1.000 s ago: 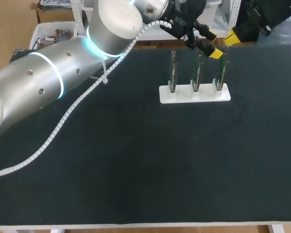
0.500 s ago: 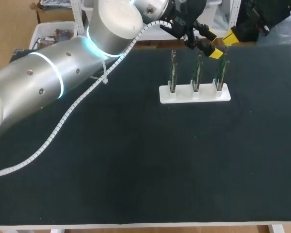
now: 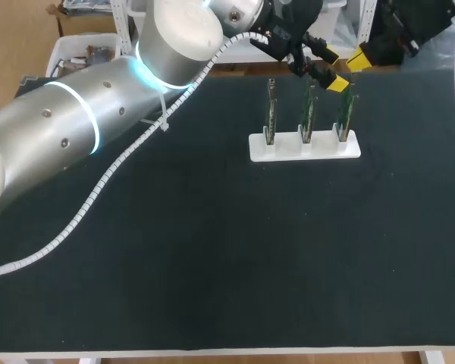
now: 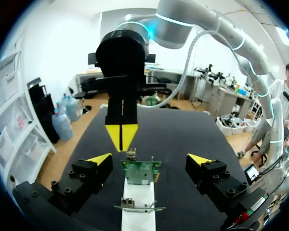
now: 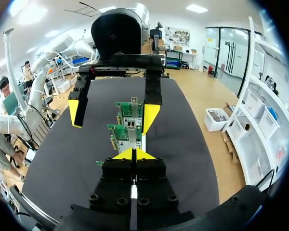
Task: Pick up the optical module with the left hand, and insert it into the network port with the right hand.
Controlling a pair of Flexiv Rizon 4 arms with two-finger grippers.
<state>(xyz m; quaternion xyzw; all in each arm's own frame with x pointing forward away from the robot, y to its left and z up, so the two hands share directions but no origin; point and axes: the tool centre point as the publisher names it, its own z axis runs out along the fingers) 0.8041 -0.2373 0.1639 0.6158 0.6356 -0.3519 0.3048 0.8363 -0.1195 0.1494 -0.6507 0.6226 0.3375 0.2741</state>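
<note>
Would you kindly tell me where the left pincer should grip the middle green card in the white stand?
Probably its upper side edges, from above: the middle card stands upright, slotted in the white stand, neighbours face both flat sides, and the open left pincer flanks those edges.

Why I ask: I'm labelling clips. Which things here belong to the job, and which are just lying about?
Job: left gripper, open; right gripper, shut; three green boards in the white stand.
Lying about: black table underneath.
</note>
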